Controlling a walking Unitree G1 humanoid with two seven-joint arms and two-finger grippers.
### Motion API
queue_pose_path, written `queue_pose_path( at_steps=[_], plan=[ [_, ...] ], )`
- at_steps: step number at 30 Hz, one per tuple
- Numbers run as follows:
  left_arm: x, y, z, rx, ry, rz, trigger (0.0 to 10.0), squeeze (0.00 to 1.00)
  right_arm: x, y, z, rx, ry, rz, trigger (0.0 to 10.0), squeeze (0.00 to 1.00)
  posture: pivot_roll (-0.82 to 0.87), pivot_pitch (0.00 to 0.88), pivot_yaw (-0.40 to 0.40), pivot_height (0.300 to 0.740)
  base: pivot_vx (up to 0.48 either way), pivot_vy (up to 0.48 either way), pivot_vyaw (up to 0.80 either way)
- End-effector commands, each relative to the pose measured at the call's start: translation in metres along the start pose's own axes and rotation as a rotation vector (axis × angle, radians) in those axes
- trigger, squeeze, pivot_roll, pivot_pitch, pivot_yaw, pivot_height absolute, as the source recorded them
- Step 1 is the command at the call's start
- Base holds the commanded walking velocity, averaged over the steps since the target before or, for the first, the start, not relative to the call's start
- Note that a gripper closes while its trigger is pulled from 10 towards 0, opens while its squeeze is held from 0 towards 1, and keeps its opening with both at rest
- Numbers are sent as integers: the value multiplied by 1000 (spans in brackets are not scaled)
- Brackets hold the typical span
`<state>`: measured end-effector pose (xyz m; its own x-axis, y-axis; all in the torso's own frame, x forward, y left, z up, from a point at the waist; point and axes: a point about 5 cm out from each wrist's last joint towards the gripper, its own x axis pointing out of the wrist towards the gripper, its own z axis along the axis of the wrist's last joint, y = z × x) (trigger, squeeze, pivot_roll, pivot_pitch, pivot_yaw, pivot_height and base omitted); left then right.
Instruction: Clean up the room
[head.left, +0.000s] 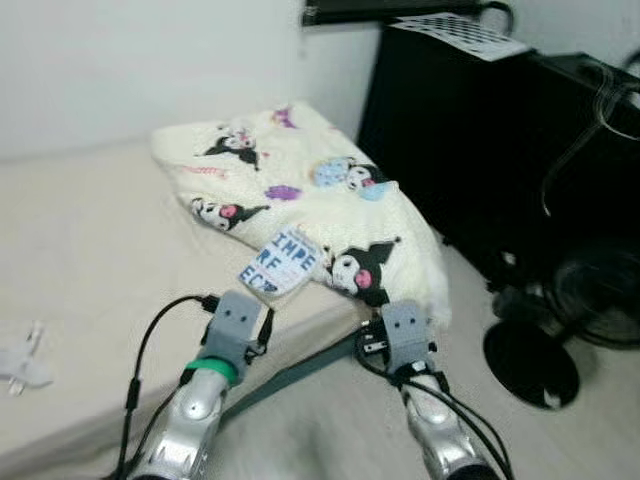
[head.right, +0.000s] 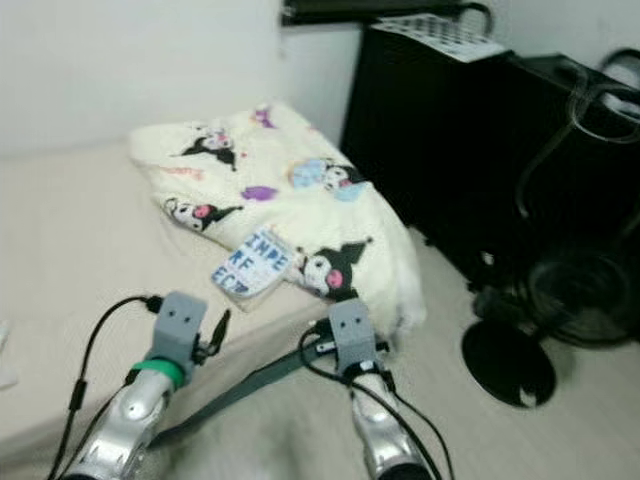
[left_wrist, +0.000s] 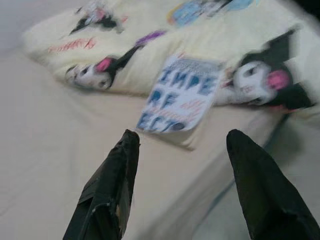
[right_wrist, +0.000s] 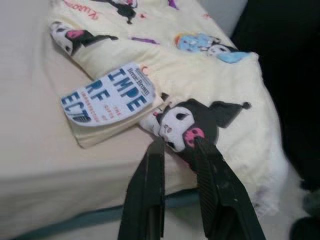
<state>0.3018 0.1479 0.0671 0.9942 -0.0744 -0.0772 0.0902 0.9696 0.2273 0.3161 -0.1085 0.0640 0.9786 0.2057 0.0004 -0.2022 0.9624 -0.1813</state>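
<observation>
A white paperback book with blue block lettering (head.left: 280, 264) lies on the beige bed (head.left: 90, 260), touching the cream cartoon-print blanket (head.left: 300, 190) at its 1 o'clock. Left hand (left_wrist: 180, 142) spread open; right hand (right_wrist: 177, 147) slightly parted, both holding nothing.

The head cameras look forward and down at the book (head.left: 280, 265) from above. Both wrist cameras look at this book from nearer, over the bed edge.
</observation>
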Motion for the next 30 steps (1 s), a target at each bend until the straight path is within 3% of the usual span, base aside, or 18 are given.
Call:
queue_pose_path(
  at_steps=[1,7,23,30],
  plan=[
    [1,-13,1,-15,2,-29,10000,0,-10,-13,-14,6,54,-37,10000,0,1,38,-13,740,289,0,0],
    [2,-8,1,-16,3,-10,10000,0,-9,-11,-14,9,50,-32,10000,0,1,36,-12,740,275,0,0],
    [3,-11,1,-15,5,-12,10000,0,-10,-11,-15,6,59,-27,10000,0,0,36,-12,740,15,0,0],
    [4,-10,1,-14,7,-11,10000,0,-10,-11,-16,6,62,-28,10000,0,-4,35,-8,740,171,-268,0]
  ],
)
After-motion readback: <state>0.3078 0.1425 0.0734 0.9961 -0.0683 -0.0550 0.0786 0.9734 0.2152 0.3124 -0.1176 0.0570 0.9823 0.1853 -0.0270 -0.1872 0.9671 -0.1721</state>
